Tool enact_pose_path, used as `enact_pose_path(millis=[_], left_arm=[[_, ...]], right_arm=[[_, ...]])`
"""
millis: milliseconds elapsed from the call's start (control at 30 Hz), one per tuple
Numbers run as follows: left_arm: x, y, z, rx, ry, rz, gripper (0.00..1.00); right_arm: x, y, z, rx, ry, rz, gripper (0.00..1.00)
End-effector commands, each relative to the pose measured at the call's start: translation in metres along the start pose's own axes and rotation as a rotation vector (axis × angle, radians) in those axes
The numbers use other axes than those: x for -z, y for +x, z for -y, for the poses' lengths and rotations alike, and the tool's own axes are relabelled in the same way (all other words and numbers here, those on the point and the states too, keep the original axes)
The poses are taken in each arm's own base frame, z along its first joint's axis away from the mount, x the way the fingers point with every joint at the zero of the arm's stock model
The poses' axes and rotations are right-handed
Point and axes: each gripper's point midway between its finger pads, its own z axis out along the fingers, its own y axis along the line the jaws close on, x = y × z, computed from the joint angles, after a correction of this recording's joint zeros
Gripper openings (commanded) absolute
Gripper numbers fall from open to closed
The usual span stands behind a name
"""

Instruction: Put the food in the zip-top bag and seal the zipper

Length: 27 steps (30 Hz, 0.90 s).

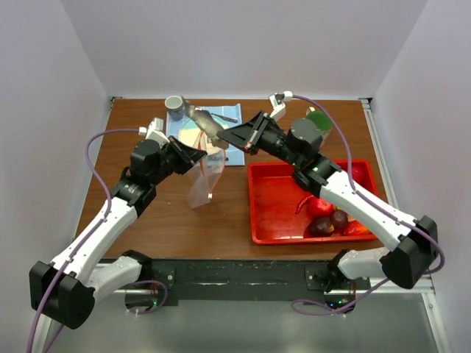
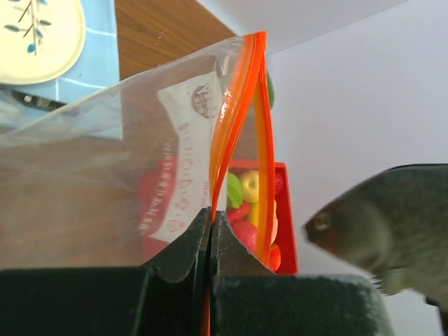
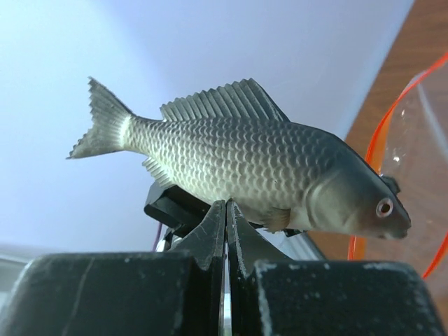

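Since the clear, crinkly zip-top plastic bag (image 1: pixel 204 184) is thin film with no stiffness of its own, it will probably sag and fold wherever nothing holds it. The best hold is the firmest part, the thin red-orange zipper strip (image 2: pixel 241 105) along its mouth. The left jaws are clenched on that strip, at the lower centre of the left wrist view. The bag hangs from them just left of centre in the overhead view; whether its lower end touches the brown wooden bench (image 1: pixel 162 220) I cannot tell. Its mouth gapes as a narrow slit, the two red lips apart, and a white printed label shows through the film.

The grey, scaled toy fish (image 3: pixel 266 164) looks like moulded rubber or plastic, so it is likely light and fairly stiff, with a smooth skin that could slip. The right jaws grasp it from beneath at the belly, pinched tight, its head pointing to the right of the right wrist view toward the bag's red rim. It is near the mouth but not yet inside. Being long and slim, it would probably enter best head first.

Small rounded fruit-like pieces (image 1: pixel 327 217), red and dark purple, lie in the red plastic tray (image 1: pixel 257 220) at the overhead view's lower right.
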Motion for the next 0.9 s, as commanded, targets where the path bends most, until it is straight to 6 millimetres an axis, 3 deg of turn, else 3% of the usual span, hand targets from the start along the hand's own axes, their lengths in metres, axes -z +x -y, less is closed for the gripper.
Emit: enact_pose_path(millis=[0, 233, 533, 867], left_arm=[[0.008, -0.024, 0.046, -0.004, 0.113, 0.062, 0.0], [0.019, -0.033, 0.054, -0.002, 0.127, 0.101, 0.0], [0.011, -0.026, 0.049, 0.006, 0.123, 0.075, 0.0], [0.017, -0.029, 0.055, -0.006, 0.137, 0.082, 0.0]], right_arm=[[-0.012, 0.0, -0.051, -0.039, -0.208, -0.004, 0.0], [-0.017, 0.007, -0.028, -0.072, -0.181, 0.002, 0.0], [-0.022, 0.012, -0.057, -0.036, -0.224, -0.013, 0.0], [-0.037, 0.03, -0.032, -0.073, -0.205, -0.053, 0.0]])
